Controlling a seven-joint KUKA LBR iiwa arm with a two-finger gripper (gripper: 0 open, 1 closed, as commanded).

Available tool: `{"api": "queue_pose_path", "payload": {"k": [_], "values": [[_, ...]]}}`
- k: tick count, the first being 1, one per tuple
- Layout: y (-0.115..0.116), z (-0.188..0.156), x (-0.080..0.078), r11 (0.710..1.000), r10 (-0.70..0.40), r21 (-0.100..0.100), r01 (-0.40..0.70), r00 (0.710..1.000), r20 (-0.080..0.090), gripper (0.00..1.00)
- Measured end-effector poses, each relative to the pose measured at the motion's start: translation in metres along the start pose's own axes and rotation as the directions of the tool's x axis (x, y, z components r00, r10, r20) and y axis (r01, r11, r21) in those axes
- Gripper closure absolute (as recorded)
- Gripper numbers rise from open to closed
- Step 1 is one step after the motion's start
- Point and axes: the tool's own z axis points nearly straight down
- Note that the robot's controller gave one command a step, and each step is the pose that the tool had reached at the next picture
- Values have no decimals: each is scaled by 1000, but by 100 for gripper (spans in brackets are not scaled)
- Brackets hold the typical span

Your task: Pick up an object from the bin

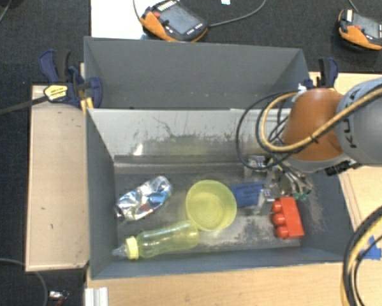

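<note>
My gripper is low in the right part of the bin, under the orange wrist cover. Just left of it lies a small blue object, touching or nearly touching the gripper; whether it is held I cannot tell. A red toy brick with round studs lies directly below the gripper, towards the front right. A yellow bowl sits upright in the middle of the bin, its right rim against the blue object.
A translucent yellow-green baby bottle lies on its side along the front wall. A crumpled silver foil wrapper lies at the left. The arm and its cables hang over the bin's right side.
</note>
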Motion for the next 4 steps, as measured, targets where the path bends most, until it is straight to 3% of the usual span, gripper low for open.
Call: {"api": "queue_pose_path", "payload": {"k": [1, 2, 4], "values": [[0, 5, 10, 964, 268, -5, -267, 963, 16, 0], [0, -1, -1, 1000, 8, 0, -8, 1000, 6, 100], [0, -13, 1, 1000, 8, -1, -8, 1000, 0, 100]]}}
